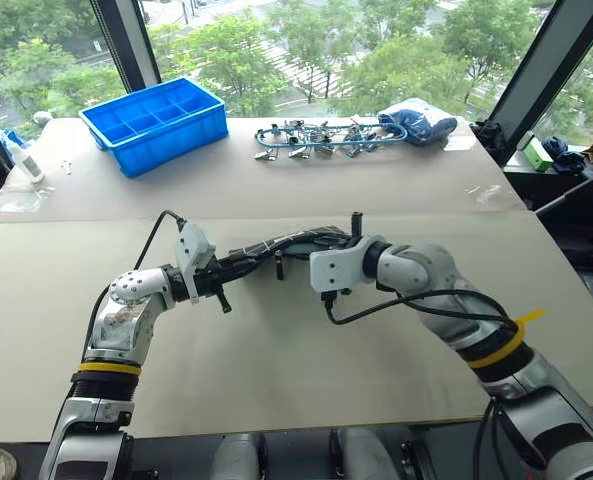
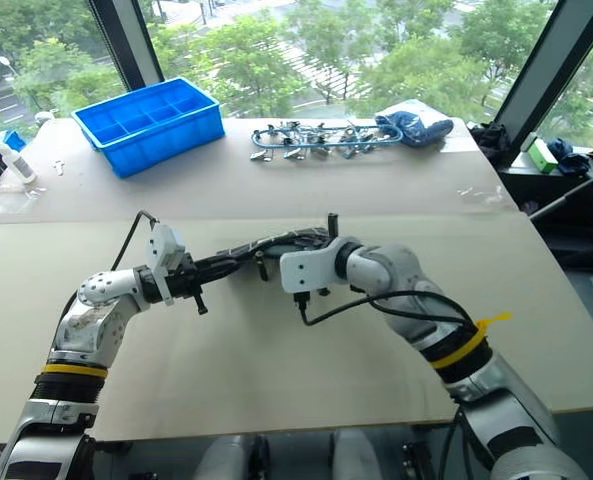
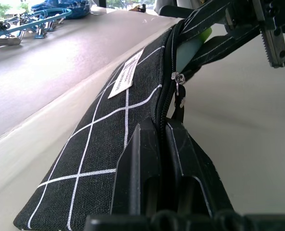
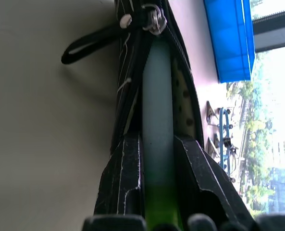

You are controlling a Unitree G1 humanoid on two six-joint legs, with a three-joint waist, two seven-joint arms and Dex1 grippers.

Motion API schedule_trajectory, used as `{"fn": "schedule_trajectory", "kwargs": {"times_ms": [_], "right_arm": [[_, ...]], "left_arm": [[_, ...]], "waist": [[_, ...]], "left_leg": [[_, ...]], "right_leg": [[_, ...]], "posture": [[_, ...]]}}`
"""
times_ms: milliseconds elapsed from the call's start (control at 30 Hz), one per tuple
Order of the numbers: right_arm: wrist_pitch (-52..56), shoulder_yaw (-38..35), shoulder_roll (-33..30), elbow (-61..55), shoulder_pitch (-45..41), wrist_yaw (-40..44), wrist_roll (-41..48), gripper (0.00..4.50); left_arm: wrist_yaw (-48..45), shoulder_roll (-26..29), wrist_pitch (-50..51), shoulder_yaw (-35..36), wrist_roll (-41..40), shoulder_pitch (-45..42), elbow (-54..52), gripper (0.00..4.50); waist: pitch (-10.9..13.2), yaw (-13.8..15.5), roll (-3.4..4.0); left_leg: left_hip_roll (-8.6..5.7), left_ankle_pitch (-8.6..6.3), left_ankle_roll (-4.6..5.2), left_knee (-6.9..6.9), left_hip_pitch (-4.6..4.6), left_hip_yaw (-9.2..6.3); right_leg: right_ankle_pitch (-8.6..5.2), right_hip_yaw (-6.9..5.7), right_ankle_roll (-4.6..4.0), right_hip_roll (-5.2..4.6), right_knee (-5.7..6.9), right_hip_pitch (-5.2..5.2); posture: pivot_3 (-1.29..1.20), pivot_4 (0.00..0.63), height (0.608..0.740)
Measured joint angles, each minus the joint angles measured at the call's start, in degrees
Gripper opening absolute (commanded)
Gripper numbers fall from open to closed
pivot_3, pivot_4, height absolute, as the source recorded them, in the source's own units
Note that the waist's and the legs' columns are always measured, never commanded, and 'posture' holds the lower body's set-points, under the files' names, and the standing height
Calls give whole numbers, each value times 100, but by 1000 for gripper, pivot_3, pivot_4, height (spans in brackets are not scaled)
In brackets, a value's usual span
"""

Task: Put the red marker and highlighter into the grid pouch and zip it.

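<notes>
The grid pouch (image 3: 104,144), black with white lines and a white label, hangs above the table between my two hands. My left gripper (image 3: 154,126) is shut on its zipper edge near one end. The zipper slider (image 3: 177,78) sits partway along, and beyond it the mouth gapes. My right gripper (image 4: 157,140) is shut on the highlighter (image 4: 157,106). Its green half lies between the fingers and its pale half reaches into the open mouth. From the head, the pouch (image 1: 276,244) spans between both grippers. The red marker is hidden.
A blue compartment tray (image 1: 156,120) stands at the far left of the table. A heap of metal clips (image 1: 316,138) and a blue bundle (image 1: 416,125) lie at the far middle. A white bottle (image 1: 21,160) stands at the left edge.
</notes>
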Motion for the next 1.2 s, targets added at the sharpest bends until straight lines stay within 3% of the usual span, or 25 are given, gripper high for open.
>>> {"fn": "schedule_trajectory", "kwargs": {"times_ms": [200,233,433,567,700,933,1067,1200], "right_arm": [[-602,113,254,607,-108,-210,-118,436],[-696,113,268,712,-132,-263,-128,936],[-572,-177,471,1013,-159,-173,262,2987],[-407,-655,385,1023,-226,-25,763,2987],[136,-1555,-102,279,219,890,2184,2987],[3766,-3008,-641,-1135,918,1899,5181,2987],[4717,-3073,-1083,-1623,1700,2054,5758,2987],[5106,-2445,-732,-1692,2118,1608,5710,2987]], "left_arm": [[-12,4,2,1,3,5,8,0],[-12,2,2,1,4,6,9,0],[-10,0,1,-1,3,6,8,0],[-2,-3,1,1,-2,6,-1,0],[-4,2,1,8,-4,15,-5,0],[-31,-1,2,-6,-2,13,-3,0],[-64,2,4,-5,-4,13,-2,0],[-69,0,7,-6,-3,9,-2,0]], "waist": [[0,4,0],[0,3,0],[0,3,0],[0,11,0],[0,42,0],[0,56,0],[0,86,0],[0,43,0]], "left_leg": [[0,4,-7,0,0,1],[0,4,-7,0,1,1],[1,5,-8,0,0,1],[1,4,-7,0,-1,1],[3,-13,21,0,4,-6],[5,-26,43,0,26,-15],[3,-30,48,0,26,-17],[3,-29,48,0,29,-15]], "right_leg": [[0,-1,0,-1,1,1],[0,-1,0,-1,1,1],[0,-1,0,-2,3,1],[0,-2,0,-2,3,1],[1,-8,0,-2,0,16],[1,-8,-1,-3,-7,36],[1,-9,-1,-4,-12,38],[1,1,-1,-2,-2,34]], "posture": [[0,150,740],[0,150,740],[0,150,740],[0,150,740],[0,150,740],[0,150,740],[0,150,740],[0,150,740]]}}
